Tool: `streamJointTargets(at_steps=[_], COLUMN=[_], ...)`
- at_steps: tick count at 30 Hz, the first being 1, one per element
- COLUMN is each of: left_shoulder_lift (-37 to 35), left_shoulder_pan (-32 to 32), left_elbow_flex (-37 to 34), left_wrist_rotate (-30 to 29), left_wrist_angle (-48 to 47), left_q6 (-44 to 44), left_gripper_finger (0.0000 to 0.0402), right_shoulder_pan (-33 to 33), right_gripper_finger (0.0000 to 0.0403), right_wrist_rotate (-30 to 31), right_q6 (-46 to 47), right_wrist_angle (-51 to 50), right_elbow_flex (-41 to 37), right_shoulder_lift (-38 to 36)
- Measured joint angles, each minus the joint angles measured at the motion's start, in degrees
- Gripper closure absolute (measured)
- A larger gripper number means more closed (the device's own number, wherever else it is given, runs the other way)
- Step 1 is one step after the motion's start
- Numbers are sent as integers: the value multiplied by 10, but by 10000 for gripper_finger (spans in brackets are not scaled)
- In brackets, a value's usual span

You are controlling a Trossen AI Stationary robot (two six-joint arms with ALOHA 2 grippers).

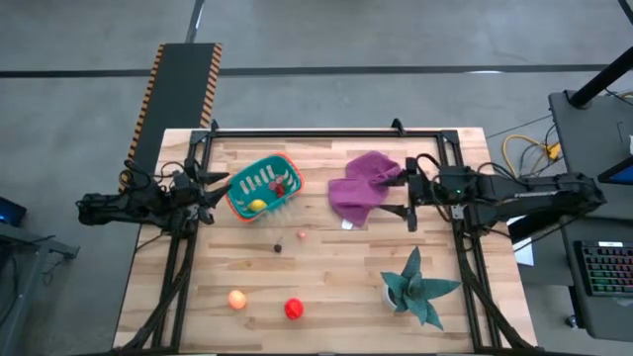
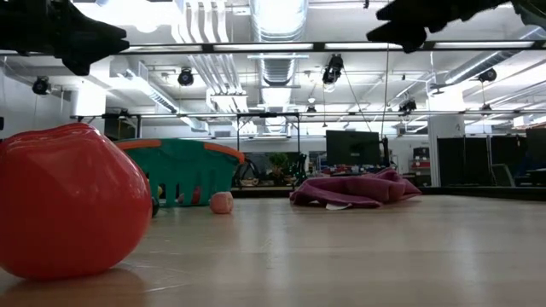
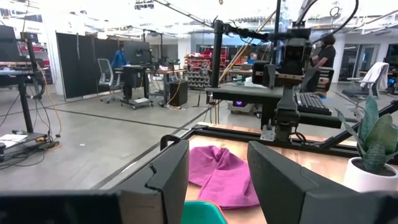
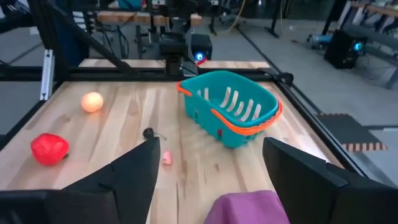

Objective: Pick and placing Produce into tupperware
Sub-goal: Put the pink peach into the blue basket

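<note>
Nearest the table's front edge lie the red ball (image 1: 294, 309) and, just beside it, the orange ball (image 1: 236, 299), both loose on the wooden table (image 1: 336, 287). Judged light, hollow, smooth plastic; round, so likely to roll if nudged. Best grip looks to be across the widest part, fingers straddling from above. In the low view the red ball fills the near left and blocks part of the basket behind it.

Mid-table: a tiny pink bit (image 1: 302, 235) and a dark bit (image 1: 278, 248), near each other. Very small, probably light and hard; a pinch must be well centred or they will squirt out. What the dark bit is cannot be made out.

Further back, the teal basket (image 1: 240, 198) with orange rim sits at the left rear. It holds a yellow piece (image 1: 257, 206) and something red (image 1: 280, 187); their shapes are unclear through the slots. Basket looks stiff but light, so it may slide if bumped.

Left gripper (image 1: 224, 185) hangs at the basket's left end, fingers spread apart with nothing between them. Right gripper (image 1: 409, 193) waits at the right rear just beside the purple cloth (image 1: 362, 184), also spread and empty.

The leafy plant (image 1: 415, 287) stands front right, well apart from the produce. Whatever lies under the cloth is hidden.
</note>
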Motion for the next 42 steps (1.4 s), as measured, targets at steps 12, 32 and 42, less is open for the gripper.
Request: streamJointTargets(at_steps=[12, 32, 42], left_shoulder_lift=[0, 107, 259], left_shoulder_pan=[0, 0, 0], left_elbow_flex=[-13, -37, 47], left_wrist_rotate=[2, 109, 110], left_wrist_angle=[1, 334, 333], left_q6=[0, 211, 224], left_gripper_finger=[251, 242, 84], right_shoulder_pan=[0, 0, 0], right_gripper_finger=[142, 143, 143], right_wrist_rotate=[0, 0, 0], right_q6=[-16, -16, -33], right_wrist_angle=[172, 188, 187], right_elbow_flex=[-178, -211, -197], right_shoulder_lift=[-161, -201, -201])
